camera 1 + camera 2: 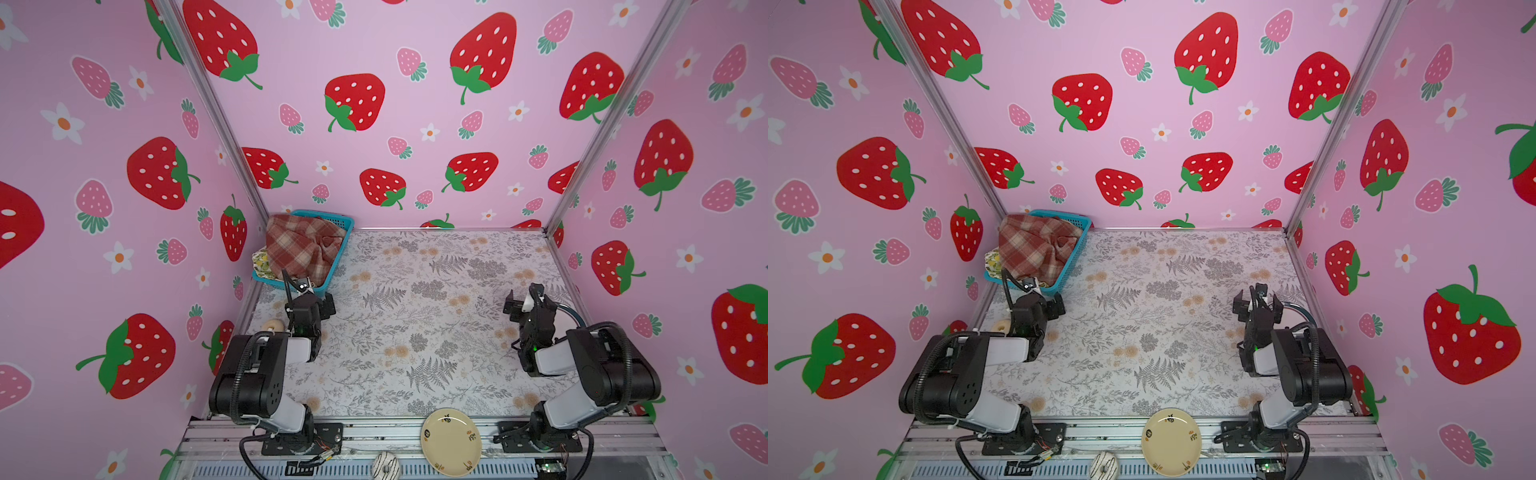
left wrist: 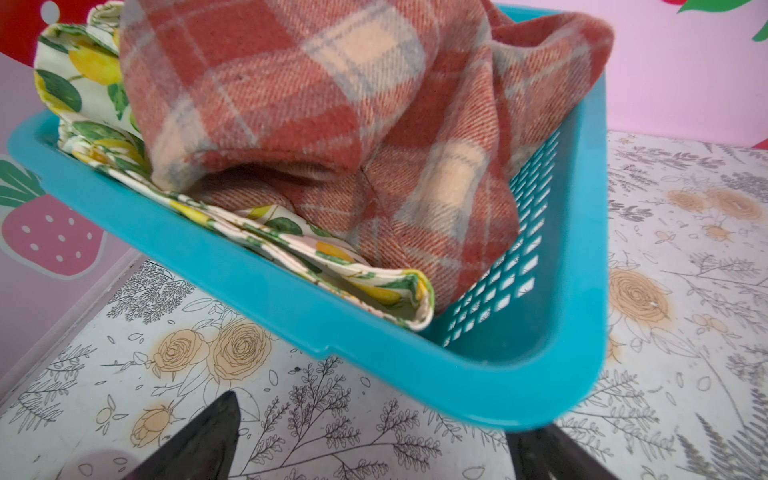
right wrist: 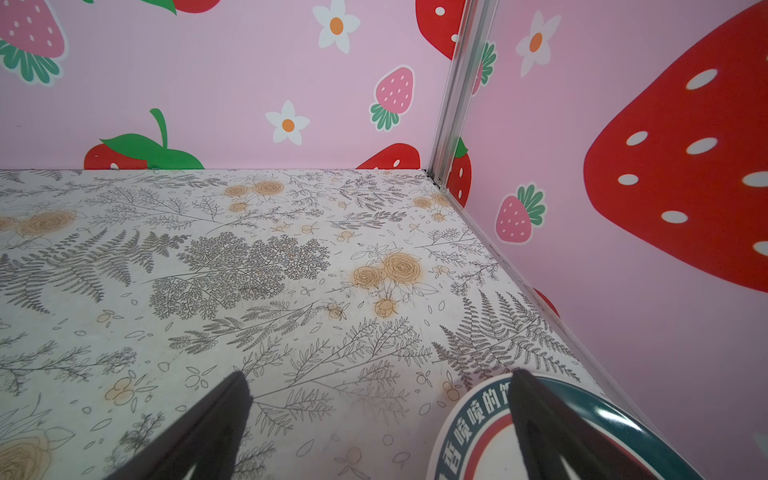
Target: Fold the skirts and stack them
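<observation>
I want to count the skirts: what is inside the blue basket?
The red-and-cream plaid skirt lies crumpled on top in the blue mesh basket. Under it, the lemon-print skirt shows along one side. Anything deeper, such as a third skirt, is covered.

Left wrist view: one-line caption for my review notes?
Open left gripper faces a blue basket holding the crumpled plaid skirt atop the lemon-print skirt.
</observation>
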Motion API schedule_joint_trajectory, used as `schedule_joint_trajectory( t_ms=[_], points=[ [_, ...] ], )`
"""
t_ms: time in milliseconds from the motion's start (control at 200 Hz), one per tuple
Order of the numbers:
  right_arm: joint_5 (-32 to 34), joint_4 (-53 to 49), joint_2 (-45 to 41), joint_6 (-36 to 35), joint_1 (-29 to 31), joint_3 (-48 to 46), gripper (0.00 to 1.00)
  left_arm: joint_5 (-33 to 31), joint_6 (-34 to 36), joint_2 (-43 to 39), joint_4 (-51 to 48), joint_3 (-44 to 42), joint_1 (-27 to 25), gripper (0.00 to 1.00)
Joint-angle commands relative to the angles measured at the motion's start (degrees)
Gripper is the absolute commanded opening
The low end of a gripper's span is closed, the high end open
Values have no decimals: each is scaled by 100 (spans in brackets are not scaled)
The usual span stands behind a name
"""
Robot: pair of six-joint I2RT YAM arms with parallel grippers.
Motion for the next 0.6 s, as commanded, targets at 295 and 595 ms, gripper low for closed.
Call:
schedule_joint_trajectory(
  t_ms=[295,595],
  points=[
    [549,476,-174,22,153,-175,100,-505,154,-319,-77,59,-236,99],
    [544,844,-320,-132,270,-449,100,-1113,-488,-1984,-2152,258,-445,99]
  ],
)
